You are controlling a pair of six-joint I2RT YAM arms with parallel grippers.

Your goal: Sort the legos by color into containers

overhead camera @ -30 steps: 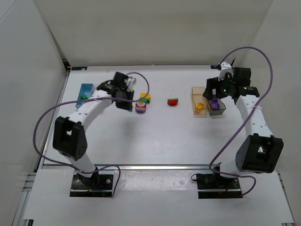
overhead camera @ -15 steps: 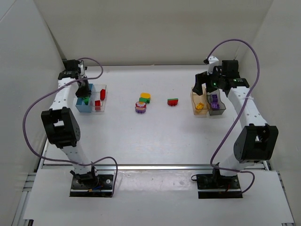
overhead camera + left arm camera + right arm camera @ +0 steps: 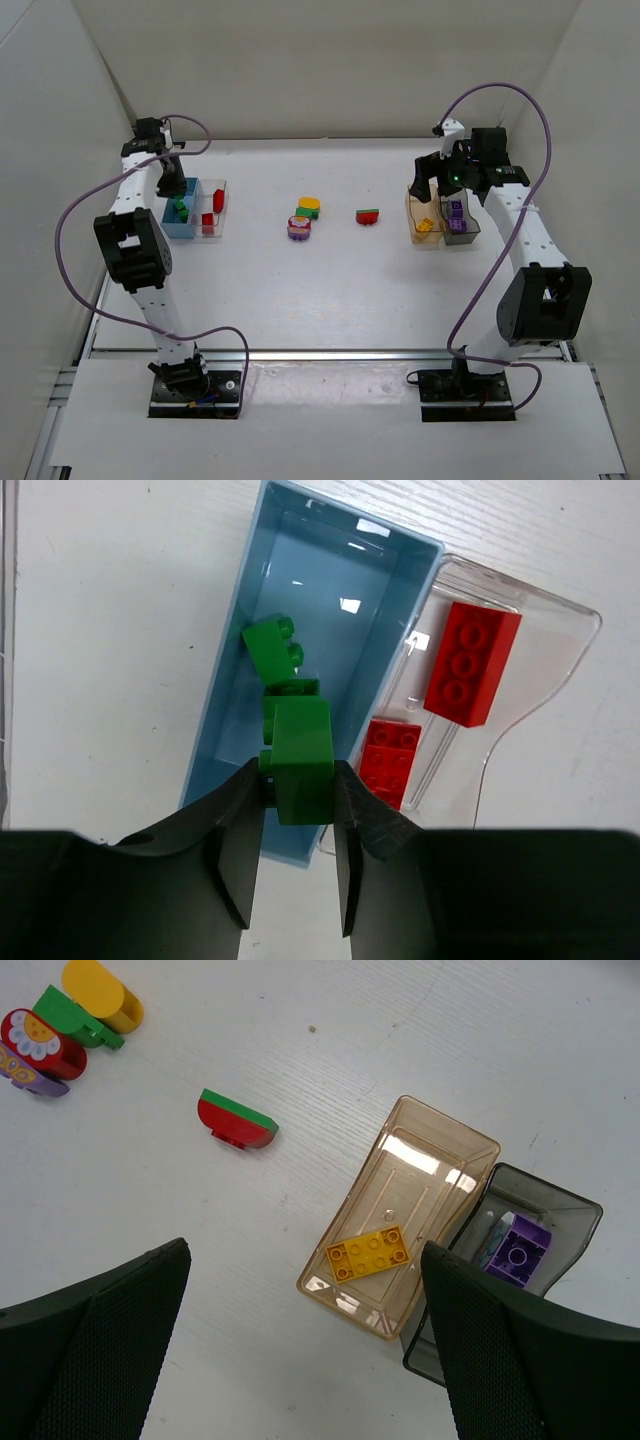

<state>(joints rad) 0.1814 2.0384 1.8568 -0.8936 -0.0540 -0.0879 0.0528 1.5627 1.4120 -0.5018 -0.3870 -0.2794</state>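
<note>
My left gripper (image 3: 169, 186) is opening to release a green brick (image 3: 302, 760) above the near end of the blue bin (image 3: 232, 695), which has two more green bricks (image 3: 273, 645) inside. The clear bin (image 3: 540, 695) beside it holds two red bricks (image 3: 470, 663). My right gripper (image 3: 438, 182) is open and empty above the orange bin (image 3: 425, 1165), which holds a yellow brick (image 3: 368, 1253). The dark grey bin (image 3: 565, 1210) holds two purple bricks (image 3: 520, 1250). A red-and-green half-round piece (image 3: 238, 1120) and a mixed cluster (image 3: 62, 1022) of yellow, green, red and purple pieces lie on the table.
The blue bin (image 3: 182, 212) and clear bin (image 3: 212, 208) stand at the far left, the orange bin (image 3: 420, 212) and grey bin (image 3: 462, 224) at the far right. The cluster (image 3: 303, 218) and half-round piece (image 3: 369, 215) lie between them. White walls enclose the table.
My left arm has swung from the middle cluster to over the blue bin, carrying the green brick. My right gripper has shifted slightly above the orange bin.
</note>
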